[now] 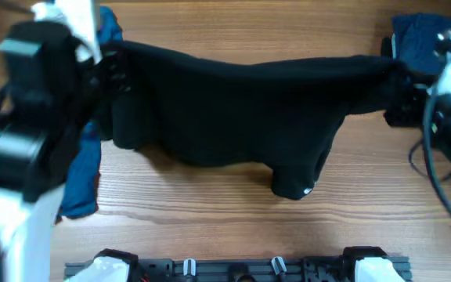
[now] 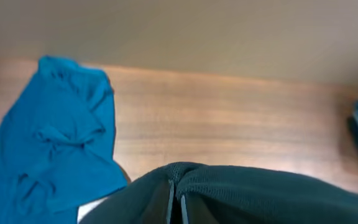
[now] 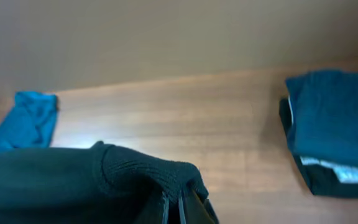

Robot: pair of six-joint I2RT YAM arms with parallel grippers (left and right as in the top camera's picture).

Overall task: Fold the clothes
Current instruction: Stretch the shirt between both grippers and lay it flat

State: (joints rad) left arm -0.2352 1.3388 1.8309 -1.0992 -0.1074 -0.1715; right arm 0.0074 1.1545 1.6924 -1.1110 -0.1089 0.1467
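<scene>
Black garment (image 1: 233, 102), apparently pinched, spans both grippers (image 2: 176, 200) (image 3: 173, 208).

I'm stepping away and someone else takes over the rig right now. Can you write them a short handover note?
Left hand: shut on the black garment, at one end of its upper edge.
Right hand: shut on the other end.
The garment hangs stretched between them over the table.
The blue T-shirt lies crumpled by the left arm, untouched.
Done: black garment picked up and spread.
Left: fold it, then the blue T-shirt.
</scene>
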